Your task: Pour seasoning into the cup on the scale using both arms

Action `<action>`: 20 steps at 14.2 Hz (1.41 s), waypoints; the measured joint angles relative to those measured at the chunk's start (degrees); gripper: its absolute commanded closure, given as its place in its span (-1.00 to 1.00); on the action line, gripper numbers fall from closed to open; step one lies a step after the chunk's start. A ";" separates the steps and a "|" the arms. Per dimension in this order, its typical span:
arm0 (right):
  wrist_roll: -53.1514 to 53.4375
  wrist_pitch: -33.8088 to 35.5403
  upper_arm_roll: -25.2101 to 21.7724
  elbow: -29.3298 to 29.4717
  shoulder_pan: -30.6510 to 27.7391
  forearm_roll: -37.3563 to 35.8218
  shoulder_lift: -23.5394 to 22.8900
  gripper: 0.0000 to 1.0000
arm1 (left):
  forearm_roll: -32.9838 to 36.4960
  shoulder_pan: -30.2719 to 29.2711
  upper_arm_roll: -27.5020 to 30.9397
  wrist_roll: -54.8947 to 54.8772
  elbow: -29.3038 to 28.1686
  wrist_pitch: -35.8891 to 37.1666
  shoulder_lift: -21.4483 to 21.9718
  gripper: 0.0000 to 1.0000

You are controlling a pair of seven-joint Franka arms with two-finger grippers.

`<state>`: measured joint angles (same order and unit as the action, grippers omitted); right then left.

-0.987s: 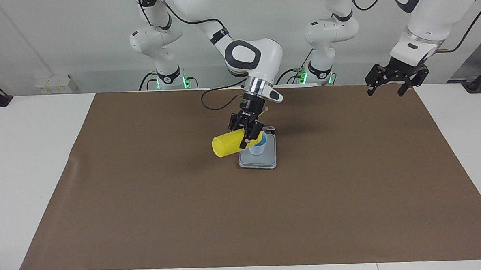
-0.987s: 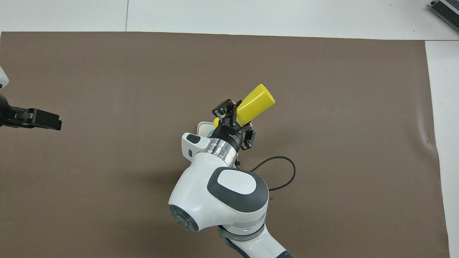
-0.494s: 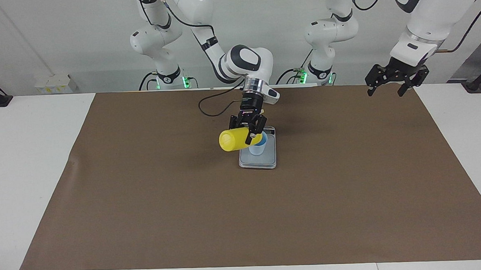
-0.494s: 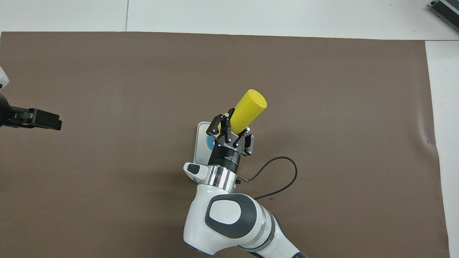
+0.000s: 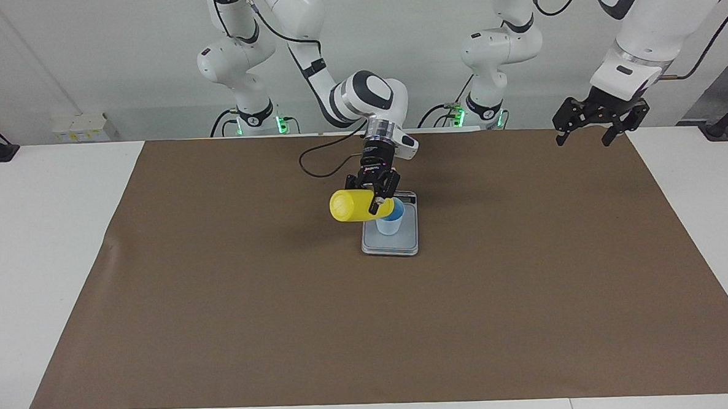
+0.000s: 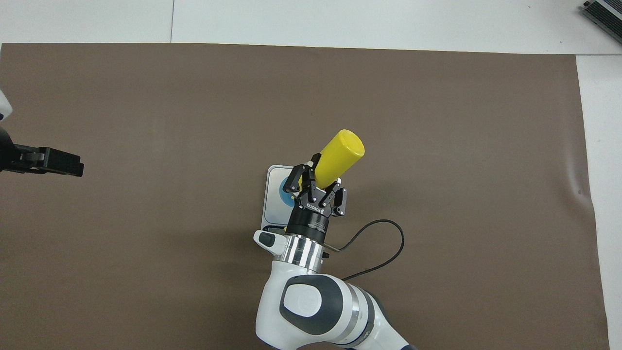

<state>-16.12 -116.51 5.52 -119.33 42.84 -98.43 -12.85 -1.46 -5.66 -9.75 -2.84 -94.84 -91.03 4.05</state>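
My right gripper (image 5: 379, 201) is shut on the yellow seasoning bottle (image 5: 352, 205) and holds it tipped on its side, nozzle end over the light blue cup (image 5: 390, 222). The nozzle is hidden by the fingers. The cup stands on the silver-grey scale (image 5: 396, 246) in the middle of the brown mat. In the overhead view the right gripper (image 6: 316, 179) grips the bottle (image 6: 341, 151) near its neck, beside the cup's blue inside (image 6: 285, 192) on the scale (image 6: 273, 214). My left gripper (image 5: 600, 125) is open and empty, waiting over the mat's edge at the left arm's end (image 6: 48, 162).
A brown mat (image 5: 233, 308) covers most of the white table (image 5: 40, 255). A black cable (image 6: 384, 248) loops from the right wrist over the mat, nearer to the robots than the scale. A grey device (image 6: 605, 12) lies at the table's farthest corner.
The right arm has drawn its wrist and elbow back toward the robots and the bottle has swung a little, still over the cup. The left arm has not moved.
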 measured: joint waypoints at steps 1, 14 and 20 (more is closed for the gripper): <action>0.00 0.00 -0.01 0.01 -0.02 0.00 0.26 1.00 | 0.00 0.00 0.00 0.00 0.00 0.00 0.00 -1.00; -8.02 -8.39 -0.41 4.61 -12.89 47.28 8.45 1.00 | 0.00 0.00 0.00 0.00 0.00 0.00 0.00 -1.00; -16.49 -8.55 -0.53 4.64 -21.05 73.40 8.67 1.00 | 0.00 0.00 0.00 0.00 0.00 0.00 0.00 -1.00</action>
<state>-32.61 -125.06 4.99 -114.68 21.79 -25.03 -4.18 -1.46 -5.66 -9.74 -2.84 -94.84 -91.03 4.05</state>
